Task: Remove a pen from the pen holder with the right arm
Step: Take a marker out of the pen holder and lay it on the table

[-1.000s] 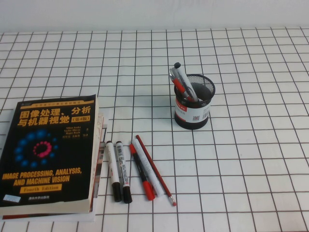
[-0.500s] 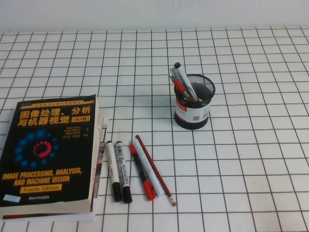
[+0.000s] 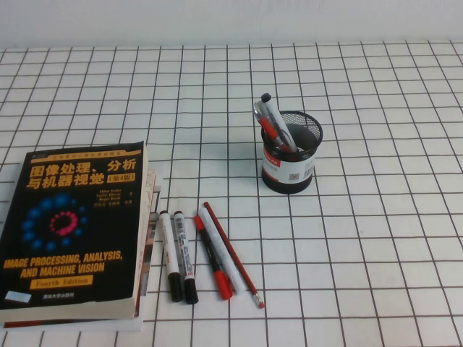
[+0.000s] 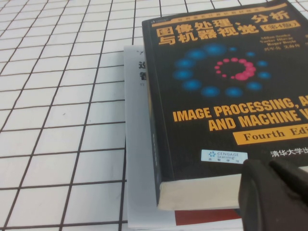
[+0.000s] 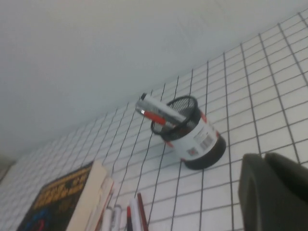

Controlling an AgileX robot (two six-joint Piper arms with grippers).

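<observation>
A black mesh pen holder (image 3: 290, 152) with a white label stands right of the table's middle. Two pens (image 3: 272, 123), one grey with a black cap and one red, lean out of it toward the left. The right wrist view shows the holder (image 5: 199, 139) and its pens (image 5: 161, 111) ahead of my right gripper (image 5: 268, 161), which hangs well short of them, shut and empty. My left gripper (image 4: 268, 166) hovers over the near corner of a book, its fingers together with nothing between them. Neither arm appears in the high view.
A thick black textbook (image 3: 72, 224) lies on another book at the left. Beside it lie two black-capped markers (image 3: 179, 254), a red pen (image 3: 212, 256) and a red pencil (image 3: 235, 256). The gridded white tablecloth (image 3: 376, 238) covers the table.
</observation>
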